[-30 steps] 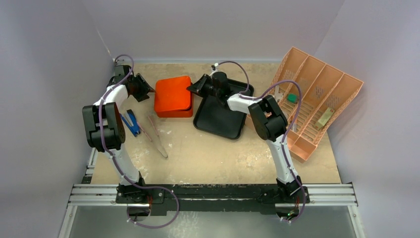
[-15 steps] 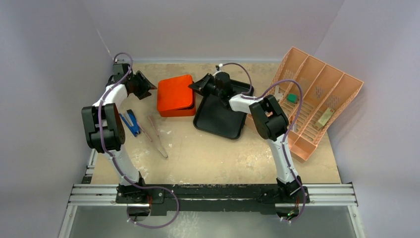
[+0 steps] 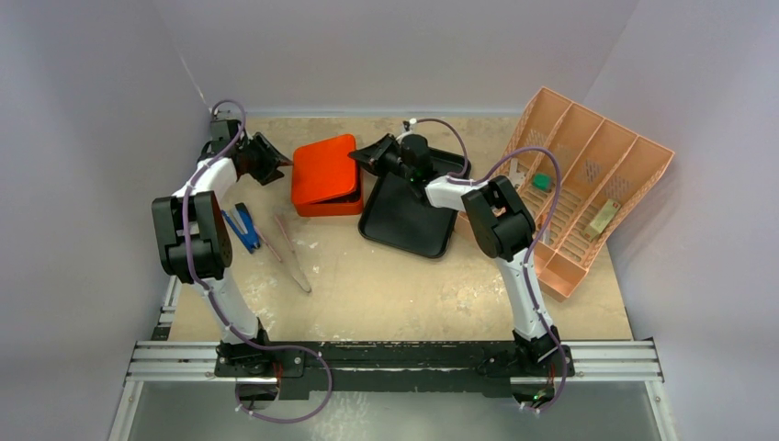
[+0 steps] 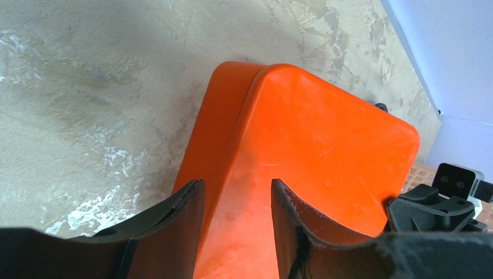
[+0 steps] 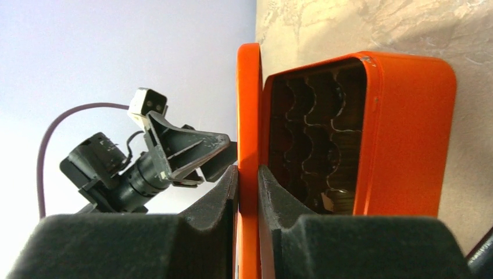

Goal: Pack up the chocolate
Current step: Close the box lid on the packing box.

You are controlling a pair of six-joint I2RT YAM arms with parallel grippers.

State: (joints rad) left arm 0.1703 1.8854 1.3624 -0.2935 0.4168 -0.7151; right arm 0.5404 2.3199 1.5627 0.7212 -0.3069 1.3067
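The orange box [image 3: 323, 175] sits at the back of the table, left of the black tray [image 3: 409, 225]. My right gripper [image 3: 361, 159] is shut on the right edge of the box's lid [image 5: 249, 104] and holds it raised off the base [image 5: 404, 139]. The right wrist view shows dark scalloped compartments [image 5: 314, 133] inside; I cannot make out separate chocolate pieces there, only a small pale scrap [image 5: 327, 201]. My left gripper [image 3: 278, 163] is open at the box's left side, its fingers apart over the lid [image 4: 325, 151]. The tray looks bare.
A peach slotted organiser [image 3: 588, 184] leans at the right, holding a small green thing [image 3: 542, 181]. A blue tool [image 3: 243, 227] and a pair of tongs [image 3: 294, 253] lie on the table at the left front. Grey walls close in the back and both sides.
My right gripper has lifted the lid's right edge, opening a gap over the base. The box has shifted slightly to the right, and my left gripper has followed to its left edge.
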